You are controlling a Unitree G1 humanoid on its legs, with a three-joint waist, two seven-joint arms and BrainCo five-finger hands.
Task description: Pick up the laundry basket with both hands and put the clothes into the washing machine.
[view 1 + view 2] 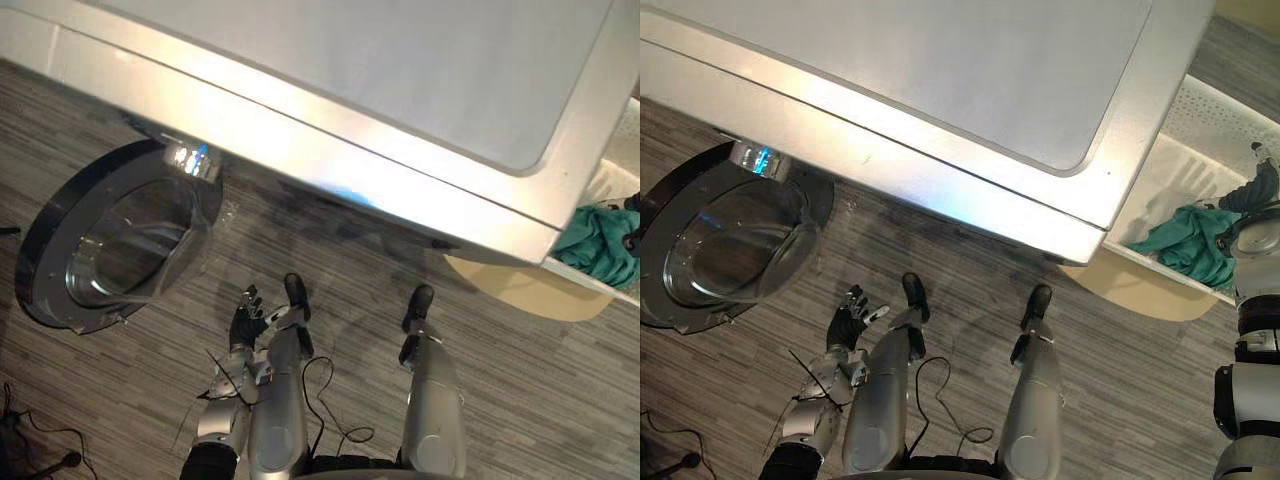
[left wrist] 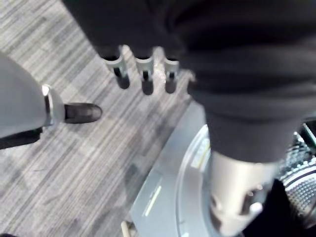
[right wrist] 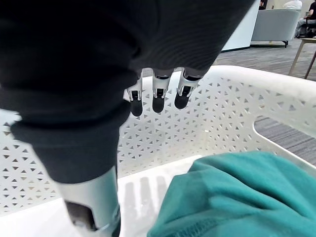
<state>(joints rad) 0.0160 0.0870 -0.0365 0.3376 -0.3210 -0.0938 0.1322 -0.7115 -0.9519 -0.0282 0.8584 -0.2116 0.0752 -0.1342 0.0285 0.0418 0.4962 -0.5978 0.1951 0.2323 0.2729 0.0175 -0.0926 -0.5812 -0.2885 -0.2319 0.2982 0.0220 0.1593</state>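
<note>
Off the washer's (image 1: 940, 90) right side, the basket (image 1: 1215, 110) is sitting under the slack, empty right hand (image 3: 158, 94), the equally slack left hand (image 1: 245, 320) well apart.

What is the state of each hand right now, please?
Left hand: open, holding nothing.
Right hand: open, over the laundry basket, holding nothing.

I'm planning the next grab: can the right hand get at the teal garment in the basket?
Probably yes: the right hand hangs open above the teal garment in the white basket, with nothing between them.
</note>
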